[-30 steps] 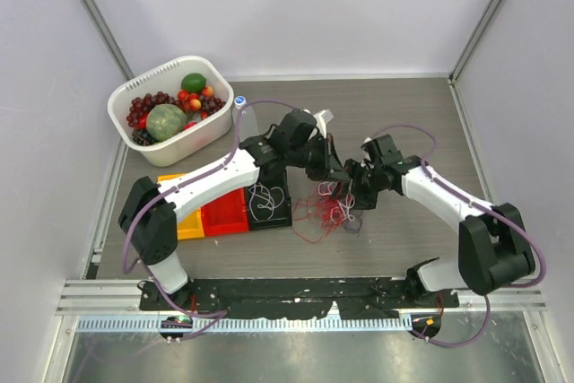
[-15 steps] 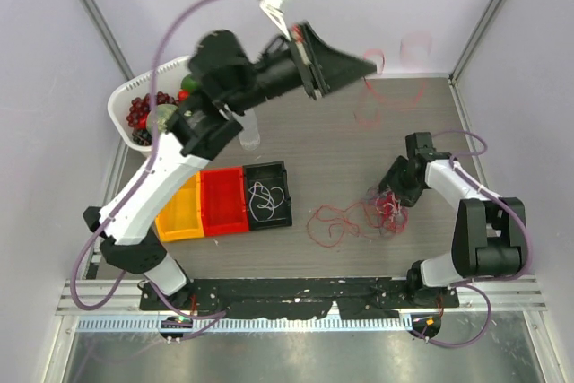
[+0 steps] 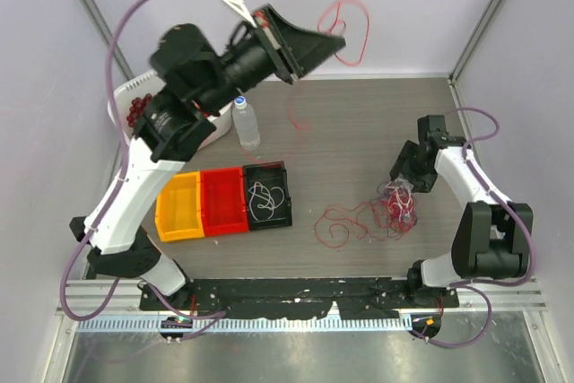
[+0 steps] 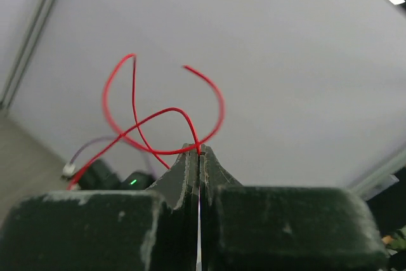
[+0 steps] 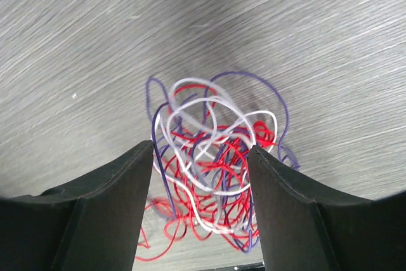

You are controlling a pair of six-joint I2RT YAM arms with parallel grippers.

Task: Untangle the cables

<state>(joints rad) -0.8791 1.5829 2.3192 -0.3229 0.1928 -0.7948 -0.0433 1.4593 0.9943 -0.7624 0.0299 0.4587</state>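
Observation:
My left gripper (image 3: 334,42) is raised high above the table's back. It is shut on a thin red cable (image 3: 348,24) that loops past the tips, with one strand hanging down toward the table. In the left wrist view the jaws (image 4: 199,152) pinch this red cable (image 4: 152,117). A tangle of red, white and purple cables (image 3: 396,207) lies on the table at the right, with loose red loops (image 3: 343,221) trailing left. My right gripper (image 3: 403,186) is open just above the tangle. In the right wrist view its fingers (image 5: 200,150) straddle the tangle (image 5: 216,132).
Yellow (image 3: 177,207), red (image 3: 224,201) and black (image 3: 269,195) bins stand in a row at the left; the black one holds a white cable. A water bottle (image 3: 247,125) stands behind them. A white fruit basket (image 3: 134,109) is partly hidden by the left arm.
The left arm rose from the tangle and swung up and back with a red cable. The right gripper drew right with the tangle and now stands open over it.

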